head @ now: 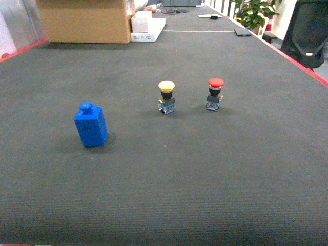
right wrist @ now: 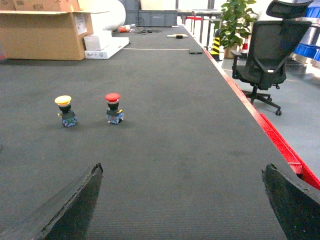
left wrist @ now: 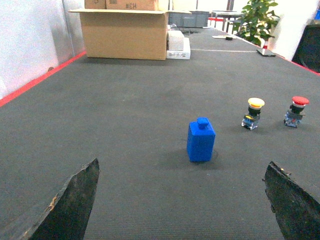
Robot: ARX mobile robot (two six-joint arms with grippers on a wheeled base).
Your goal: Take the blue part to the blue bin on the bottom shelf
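My left claw hangs wide open, squarely facing the small dark-blue boxy block standing upright on the dark table. I'd advance low, straddle its flat sides below the top knob. Right claw gapes idle.

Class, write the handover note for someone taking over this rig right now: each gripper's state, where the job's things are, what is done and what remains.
Left gripper: open, empty, facing the blue part from short of it.
Right gripper: open, empty, over bare mat.
Blue part: upright on the mat, left of the yellow button and red button, touching neither.
Blue bin and shelf: at the far right edge of the right wrist view.
Done: nothing; the part is not gripped.
Left: grasp the part, probably with the left gripper, reach the bin, place it inside.
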